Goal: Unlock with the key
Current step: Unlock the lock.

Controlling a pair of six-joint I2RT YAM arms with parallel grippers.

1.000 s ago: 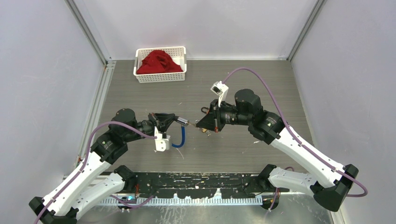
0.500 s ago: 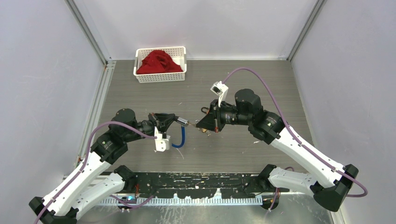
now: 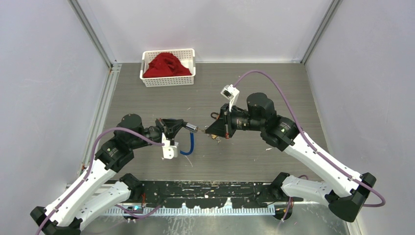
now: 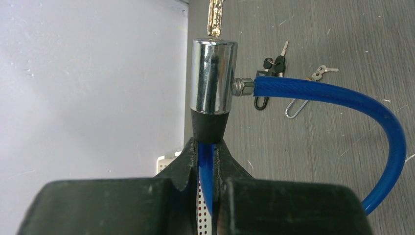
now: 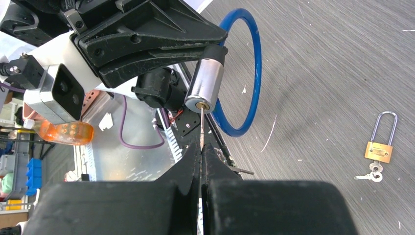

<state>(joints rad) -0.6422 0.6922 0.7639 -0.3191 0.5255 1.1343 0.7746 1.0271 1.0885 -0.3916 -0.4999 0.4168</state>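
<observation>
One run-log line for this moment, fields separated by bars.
left hand: shut on cable lock | right hand: shut on key | key tip: at keyhole, depth unclear

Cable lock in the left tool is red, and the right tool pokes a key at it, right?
No, the cable lock is blue, as the left wrist view shows. The left tool holds it, and the right tool pokes the key at it.

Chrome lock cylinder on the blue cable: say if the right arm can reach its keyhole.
Probably yes: the right gripper pinches a thin metal key, tip at the keyhole of the chrome lock cylinder; the left gripper holds the blue cable, nothing between.
</observation>
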